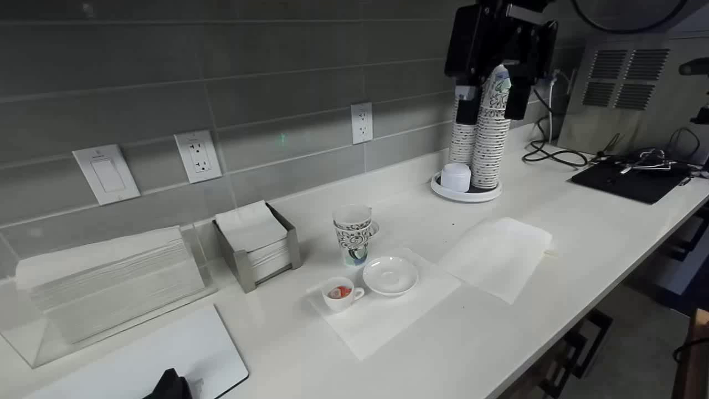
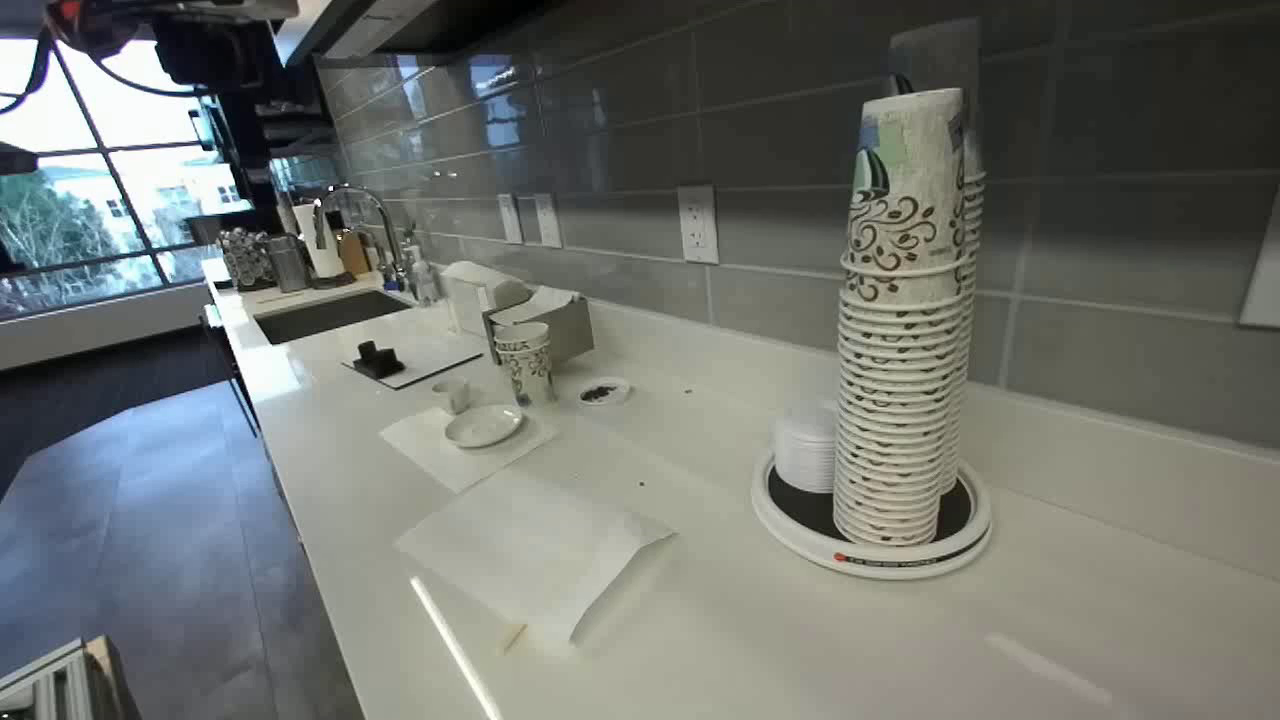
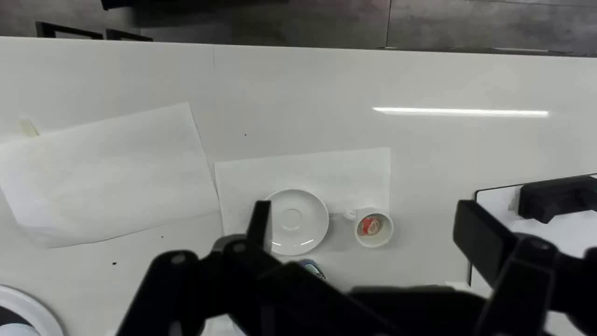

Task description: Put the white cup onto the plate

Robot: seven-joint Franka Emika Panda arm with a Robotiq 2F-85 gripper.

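The white cup (image 1: 334,303) is small, with a red item inside, and stands upright on a white paper sheet. It also shows in an exterior view (image 2: 452,397) and in the wrist view (image 3: 384,233). The plate (image 1: 390,275) is a round white saucer lying just beside it, with the cup's handle toward it. The plate also shows in an exterior view (image 2: 484,427) and in the wrist view (image 3: 298,210). Nothing lies on the plate. My gripper (image 1: 493,106) is open, empty and high above the counter. In the wrist view its fingers (image 3: 366,224) stand wide apart, with the cup between them.
Stacked patterned cups (image 1: 350,238) stand close behind the plate. A napkin holder (image 1: 243,269) and a white board (image 1: 205,343) are nearby. Tall cup stacks (image 2: 890,400) stand on a round tray (image 2: 870,565). A second paper sheet (image 2: 530,545) lies flat on the counter.
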